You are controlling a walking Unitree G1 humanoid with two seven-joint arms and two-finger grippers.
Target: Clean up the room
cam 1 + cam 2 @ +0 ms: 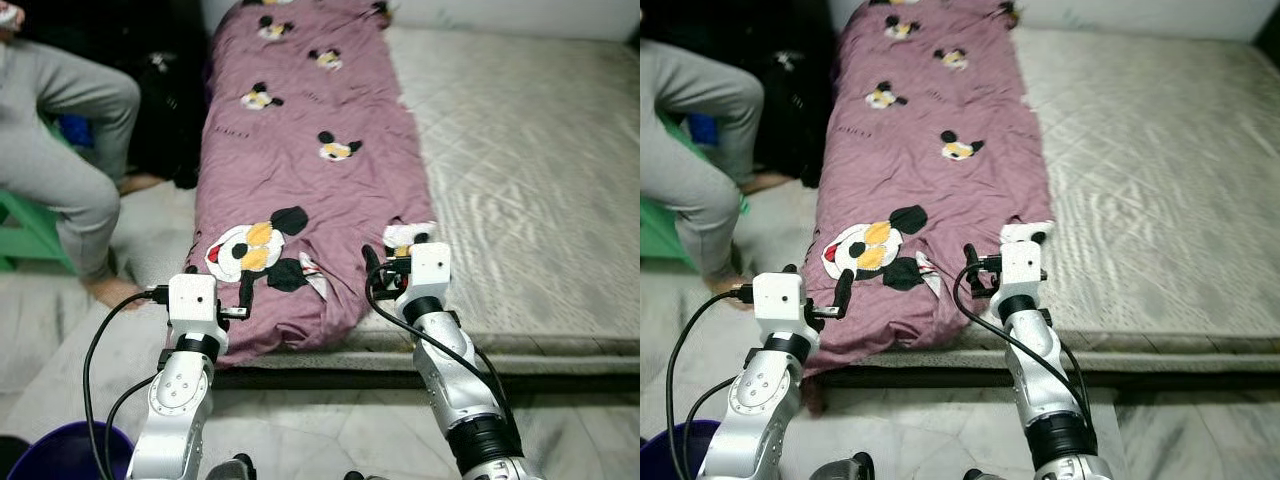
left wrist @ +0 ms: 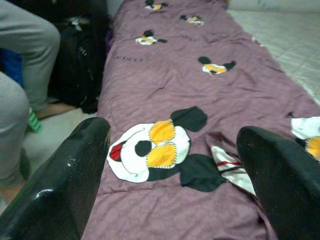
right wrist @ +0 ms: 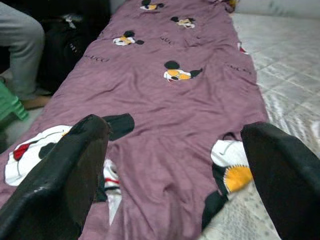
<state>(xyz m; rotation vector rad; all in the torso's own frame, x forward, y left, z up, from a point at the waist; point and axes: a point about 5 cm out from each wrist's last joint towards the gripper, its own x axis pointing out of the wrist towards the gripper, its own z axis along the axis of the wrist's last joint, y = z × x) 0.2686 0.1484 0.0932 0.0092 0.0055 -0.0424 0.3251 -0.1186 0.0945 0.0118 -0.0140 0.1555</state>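
Observation:
A mauve blanket (image 1: 300,130) printed with cartoon mice lies folded in a long strip along the left side of the grey quilted mattress (image 1: 520,180). Its near end hangs over the mattress edge. My left gripper (image 1: 236,298) is open at the blanket's near left corner, just in front of the big mouse print (image 2: 150,150). The right gripper (image 1: 385,268) is open at the near right corner, above a turned-up white patch (image 3: 230,165). In both wrist views the black fingers (image 2: 65,175) (image 3: 280,175) stand wide apart with only blanket between them.
A person in grey trousers (image 1: 60,150) sits on a green stool (image 1: 30,235) at the left, with a bare foot (image 1: 110,292) close to my left arm. A black bag (image 1: 165,110) leans beside the mattress. A dark purple tub (image 1: 60,455) stands at the lower left.

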